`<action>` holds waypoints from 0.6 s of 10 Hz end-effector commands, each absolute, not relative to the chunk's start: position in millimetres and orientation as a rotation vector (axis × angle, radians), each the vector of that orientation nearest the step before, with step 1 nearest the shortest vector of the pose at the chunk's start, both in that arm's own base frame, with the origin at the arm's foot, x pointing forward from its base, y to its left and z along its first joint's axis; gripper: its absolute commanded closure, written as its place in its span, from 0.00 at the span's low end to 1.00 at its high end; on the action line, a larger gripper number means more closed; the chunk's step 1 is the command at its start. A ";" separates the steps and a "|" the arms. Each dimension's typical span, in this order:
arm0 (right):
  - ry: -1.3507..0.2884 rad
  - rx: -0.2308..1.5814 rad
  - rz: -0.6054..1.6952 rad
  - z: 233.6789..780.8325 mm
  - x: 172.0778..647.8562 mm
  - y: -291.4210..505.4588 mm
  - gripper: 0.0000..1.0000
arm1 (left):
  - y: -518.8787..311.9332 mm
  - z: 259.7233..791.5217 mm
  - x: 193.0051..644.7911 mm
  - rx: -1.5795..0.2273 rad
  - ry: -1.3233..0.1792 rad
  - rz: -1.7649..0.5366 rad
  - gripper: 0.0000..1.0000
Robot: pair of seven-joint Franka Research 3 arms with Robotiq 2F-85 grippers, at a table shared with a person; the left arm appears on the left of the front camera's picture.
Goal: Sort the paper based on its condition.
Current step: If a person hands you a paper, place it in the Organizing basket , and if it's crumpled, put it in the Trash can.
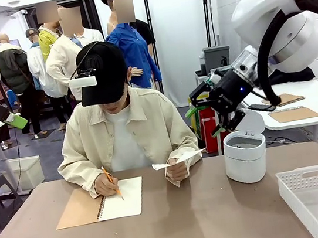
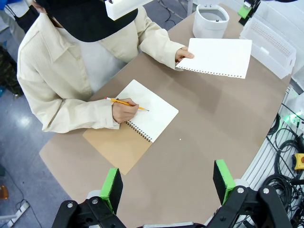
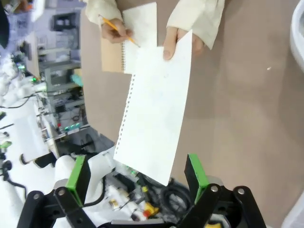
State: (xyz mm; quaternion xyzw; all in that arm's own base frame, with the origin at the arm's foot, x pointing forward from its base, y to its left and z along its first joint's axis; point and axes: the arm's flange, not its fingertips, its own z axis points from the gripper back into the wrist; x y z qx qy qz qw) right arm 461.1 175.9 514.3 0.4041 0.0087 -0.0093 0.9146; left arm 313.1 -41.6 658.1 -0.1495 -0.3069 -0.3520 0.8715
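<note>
The person at the far side holds one flat white sheet of paper [image 1: 179,160] out over the table in one hand [image 1: 177,171]; holes run along one edge of the paper [image 2: 218,57]. My right gripper [image 1: 204,122] hangs open just above and to the right of the sheet's free end. In the right wrist view that free end of the paper [image 3: 154,104] reaches down toward the gap between the green pads of the right gripper [image 3: 135,175], touching neither. My left gripper [image 2: 167,183] is open and empty, high above the table's left end.
The person's other hand writes with a pencil [image 1: 112,183] in an open spiral notebook [image 1: 100,203]. A small white lidded bin [image 1: 245,155] stands right of the sheet, under my right gripper. A white slotted basket [image 1: 304,202] sits at the near right corner.
</note>
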 end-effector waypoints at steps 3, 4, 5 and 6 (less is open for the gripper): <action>0.225 0.916 -0.201 463.3 496.5 185.5 0.00 | -41.3 658.7 312.7 -0.313 -0.646 -0.734 0.00; 0.244 0.923 -0.225 453.6 497.8 183.1 0.00 | -41.3 658.7 312.7 -0.313 -0.646 -0.734 0.00; 0.277 0.947 -0.240 443.4 500.5 182.9 0.00 | -41.3 658.7 312.7 -0.313 -0.646 -0.734 0.00; 0.315 0.976 -0.251 432.5 504.2 185.3 0.00 | -41.3 658.7 312.7 -0.313 -0.646 -0.734 0.00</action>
